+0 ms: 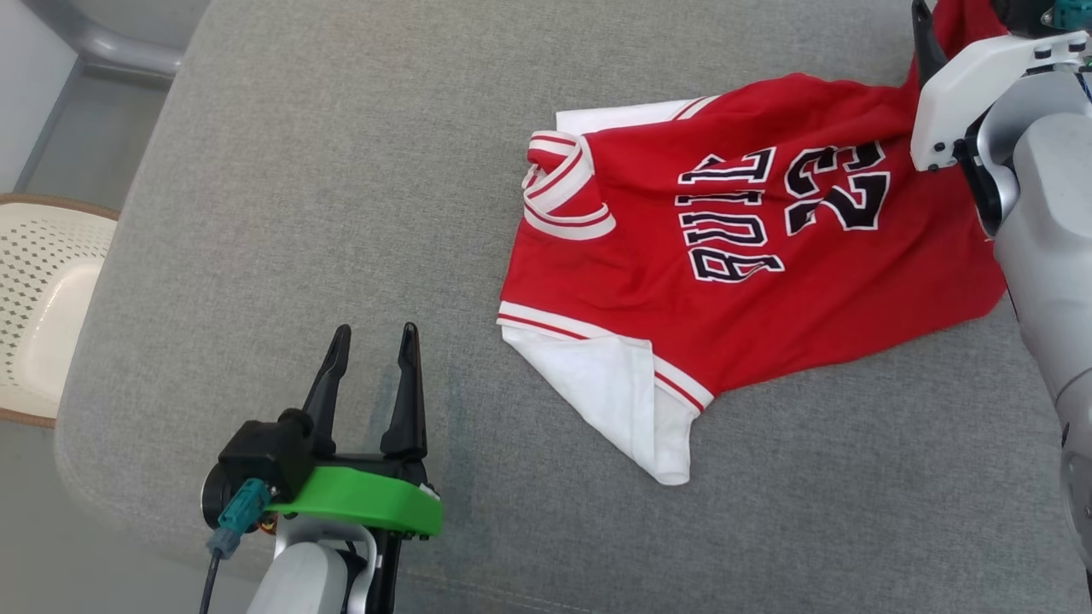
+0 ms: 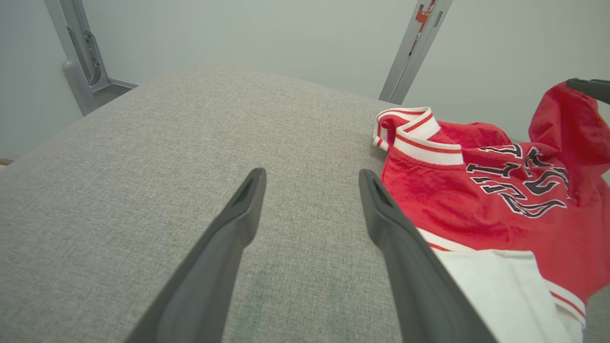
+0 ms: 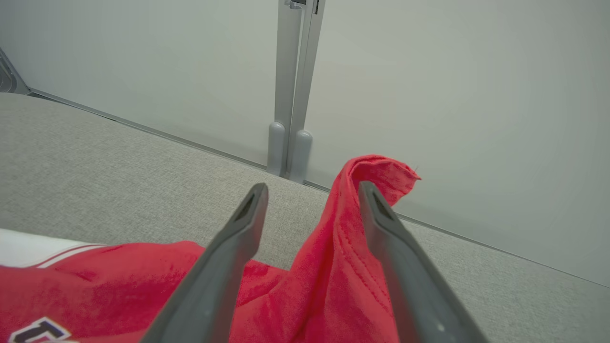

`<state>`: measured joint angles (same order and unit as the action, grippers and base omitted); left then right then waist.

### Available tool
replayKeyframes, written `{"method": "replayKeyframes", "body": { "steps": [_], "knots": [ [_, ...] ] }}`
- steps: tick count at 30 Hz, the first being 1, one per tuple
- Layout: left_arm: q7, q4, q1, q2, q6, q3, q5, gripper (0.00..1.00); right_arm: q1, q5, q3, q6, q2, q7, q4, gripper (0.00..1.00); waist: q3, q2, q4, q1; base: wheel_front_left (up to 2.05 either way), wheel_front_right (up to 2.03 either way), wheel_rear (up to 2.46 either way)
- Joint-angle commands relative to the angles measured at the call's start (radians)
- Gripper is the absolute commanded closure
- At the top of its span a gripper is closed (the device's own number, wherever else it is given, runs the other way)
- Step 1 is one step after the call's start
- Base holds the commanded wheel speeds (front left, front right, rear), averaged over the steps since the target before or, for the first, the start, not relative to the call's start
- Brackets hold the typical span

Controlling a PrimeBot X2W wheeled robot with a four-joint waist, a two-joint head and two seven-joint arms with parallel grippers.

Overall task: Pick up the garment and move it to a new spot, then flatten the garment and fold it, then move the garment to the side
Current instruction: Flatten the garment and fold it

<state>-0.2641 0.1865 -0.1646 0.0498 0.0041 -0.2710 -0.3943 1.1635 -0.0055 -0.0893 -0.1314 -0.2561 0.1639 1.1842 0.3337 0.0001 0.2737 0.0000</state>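
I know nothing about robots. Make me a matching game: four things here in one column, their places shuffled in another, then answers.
1. red jersey with white trim
2. left gripper with green bracket
3. right gripper
4. cream perforated seat

A. beyond the left edge of the grey fabric cushion
B. open over bare cushion
C. open, raised red fold between its fingers
D. lying on the cushion, lettering up

Pairs: 1-D, 2-B, 3-C, 4-A

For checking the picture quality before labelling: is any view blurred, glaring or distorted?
Head view: even soft light, no glare, jersey lettering sharp. Left wrist view: wide-angle bows the cushion edge; left fingers soft. Right wrist view: right fingers soft near the lens, stitching sharp.
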Motion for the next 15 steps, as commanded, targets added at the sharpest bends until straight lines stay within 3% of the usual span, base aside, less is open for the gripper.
{"method": "replayKeyframes", "body": {
  "steps": [1,15],
  "knots": [
    [0.0,0.001,-0.014,0.002,0.001,0.006,0.003,0.0,0.007,0.003,0.001,0.001,-0.006,0.017,0.009,0.0,-0.006,-0.0001,-0.018,0.0,0.0,0.0,0.0],
    [0.0,0.003,0.03,0.002,-0.008,0.049,0.035,0.0,-0.195,0.178,-0.033,0.001,0.008,0.097,-0.01,0.0,-0.099,-0.0001,-0.159,0.0,0.0,0.0,0.0]
  ]
}}
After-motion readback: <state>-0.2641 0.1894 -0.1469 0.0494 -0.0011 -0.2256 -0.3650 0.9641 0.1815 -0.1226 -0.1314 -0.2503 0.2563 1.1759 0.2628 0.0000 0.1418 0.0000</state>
